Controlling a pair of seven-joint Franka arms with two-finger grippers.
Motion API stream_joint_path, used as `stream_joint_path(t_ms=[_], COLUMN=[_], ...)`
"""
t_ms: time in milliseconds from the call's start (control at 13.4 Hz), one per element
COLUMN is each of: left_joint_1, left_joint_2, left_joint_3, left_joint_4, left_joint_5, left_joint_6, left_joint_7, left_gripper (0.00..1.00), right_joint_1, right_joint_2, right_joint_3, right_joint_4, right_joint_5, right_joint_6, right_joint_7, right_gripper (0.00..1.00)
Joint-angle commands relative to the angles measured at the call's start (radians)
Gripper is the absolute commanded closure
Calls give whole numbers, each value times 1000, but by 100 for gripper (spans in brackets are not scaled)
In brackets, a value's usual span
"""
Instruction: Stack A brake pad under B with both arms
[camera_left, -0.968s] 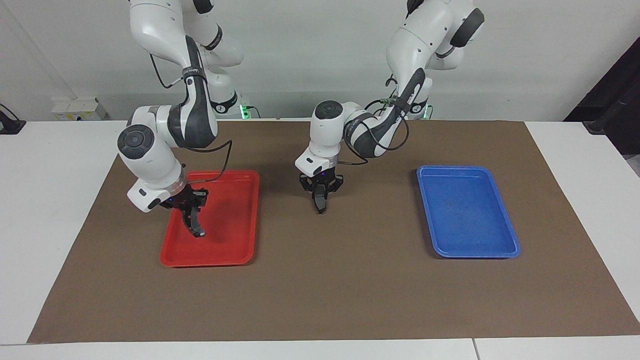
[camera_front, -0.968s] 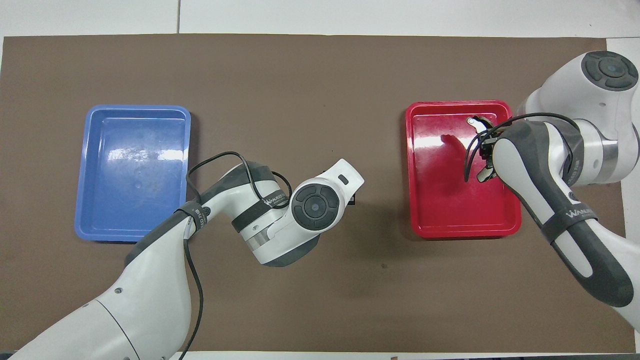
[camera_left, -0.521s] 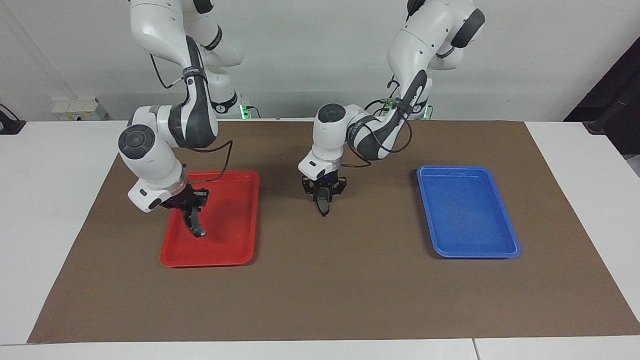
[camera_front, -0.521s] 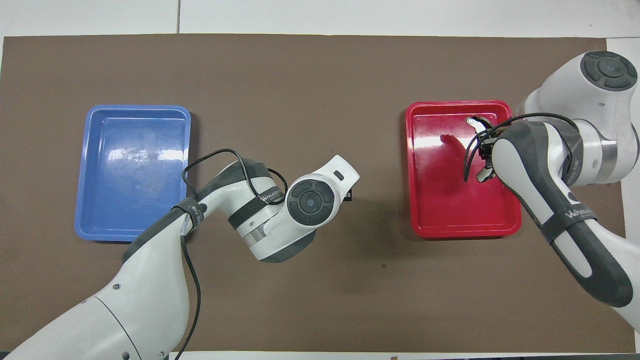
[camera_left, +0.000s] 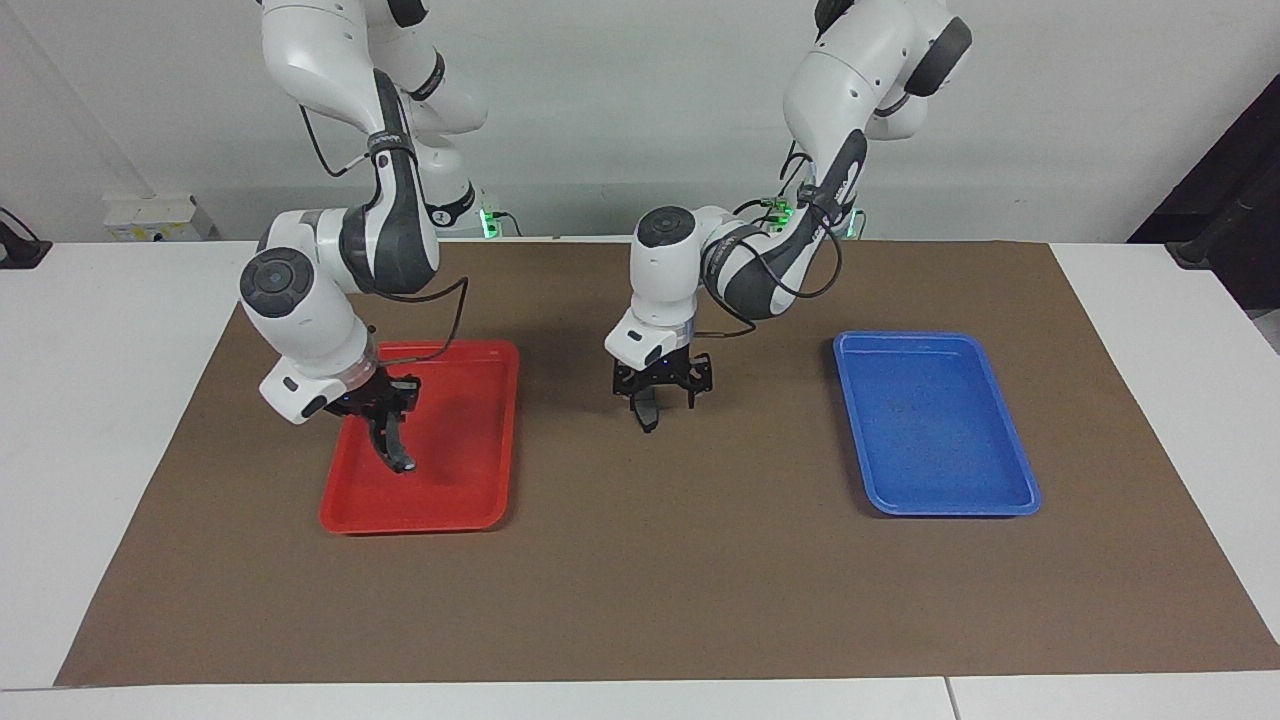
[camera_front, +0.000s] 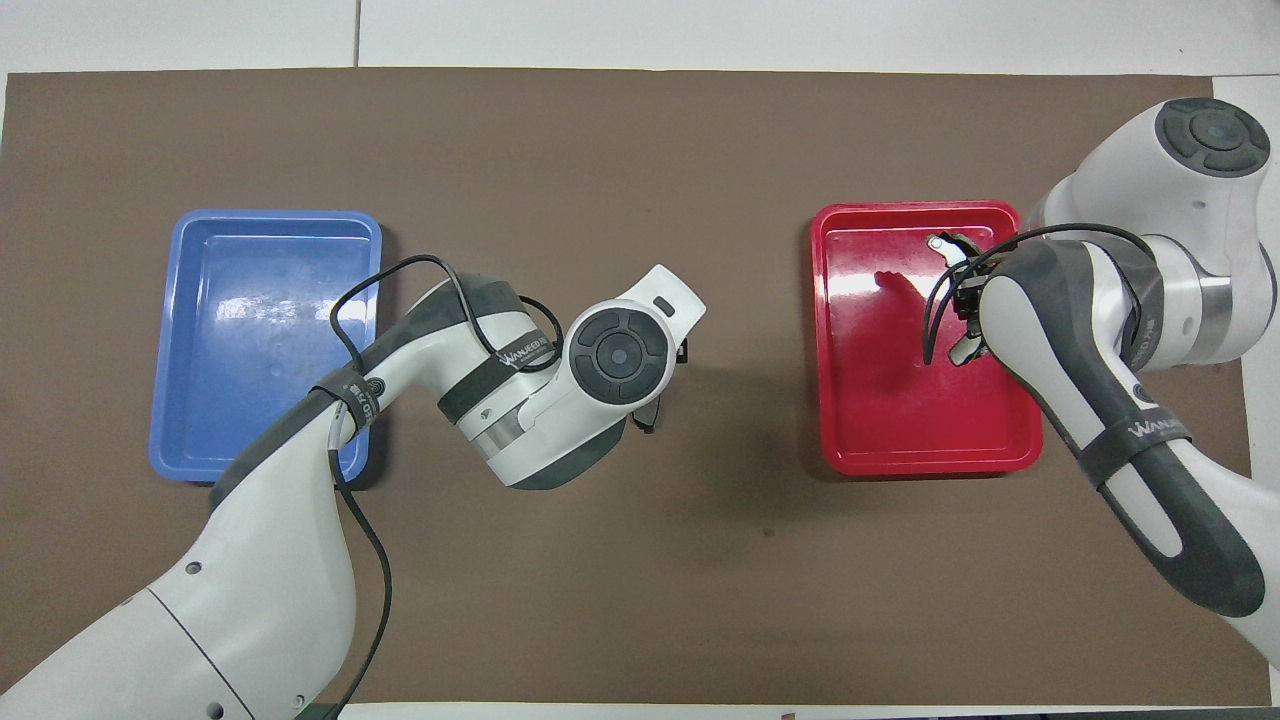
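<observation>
The short brake pad (camera_left: 647, 415) is in the middle of the brown mat (camera_left: 700, 580), right under the left gripper (camera_left: 660, 400). The left gripper's fingers are spread wide apart, one on each side of the pad, so it is let go, not squeezed. The pad stands up on its end, dark and thin, and its bottom tip reaches down to the mat. In the view from above, the left arm's big white wrist covers the pad.

The right gripper (camera_left: 388, 420) is clenched on the long curved brake piece (camera_left: 397, 452). That piece hangs down from the fingers with its lighter grey tip at the bottom. It is up in the air over the red tray (camera_left: 480, 500), and a dark shadow falls on the tray floor below it. From above, the grey tip (camera_front: 943, 245) pokes out past the right arm over the part of the red tray (camera_front: 870, 440) farther from the robots.

The red tray lies toward the right arm's end of the table, and a blue tray (camera_left: 940, 420) lies toward the left arm's end. The short pad is between the two trays, apart from both. The mat lies on a white table (camera_left: 100, 400).
</observation>
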Motion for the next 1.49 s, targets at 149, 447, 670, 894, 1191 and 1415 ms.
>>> stream_joint_path(t_ms=[149, 447, 670, 894, 1191, 1415], left_joint_1=[0, 0, 48, 78, 122, 182], left_joint_2=[-163, -310, -413, -459, -508, -557], left_joint_3=[82, 240, 346, 479, 522, 463], left_joint_4=[42, 59, 56, 54, 59, 73], left_joint_5=[-128, -319, -399, -449, -489, -489], left_joint_6=[-190, -397, -474, -521, -577, -635], left_joint_7=[131, 469, 691, 921, 1005, 993], left_gripper=[0, 0, 0, 0, 0, 0], right_joint_1=[1, 5, 18, 20, 58, 97], right_joint_2=[4, 24, 41, 76, 125, 177], right_joint_3=[84, 174, 261, 358, 425, 434], right_joint_4=[71, 107, 118, 132, 118, 118], right_joint_5=[12, 13, 8, 4, -7, -60], right_joint_6=[-55, -60, -29, 23, 105, 153], right_joint_7=[58, 208, 331, 464, 533, 576], right_gripper=[99, 99, 99, 100, 100, 100])
